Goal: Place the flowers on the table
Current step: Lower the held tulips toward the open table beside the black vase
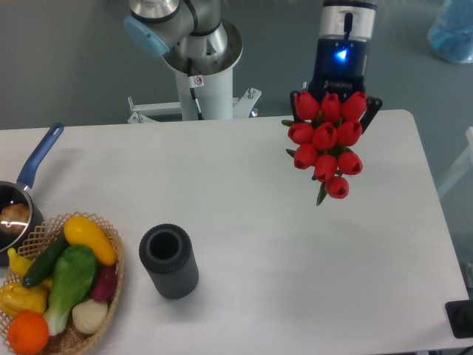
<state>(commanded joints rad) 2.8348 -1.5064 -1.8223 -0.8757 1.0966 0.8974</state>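
The flowers (325, 140) are a bunch of red tulips with green leaves, their heads facing the camera, at the back right. My gripper (337, 102) points down at a slant and is shut on the bunch, holding it above the white table (244, 185). Its dark fingers (298, 101) show at either side of the top tulips. The stems and the fingertips are hidden behind the flower heads.
A dark grey ribbed vase (169, 260) stands upright at front left of centre. A wicker basket (116, 275) of toy vegetables sits at the front left corner. A pot with a blue handle (38, 157) is at the left edge. The arm's base (201, 70) stands behind the table.
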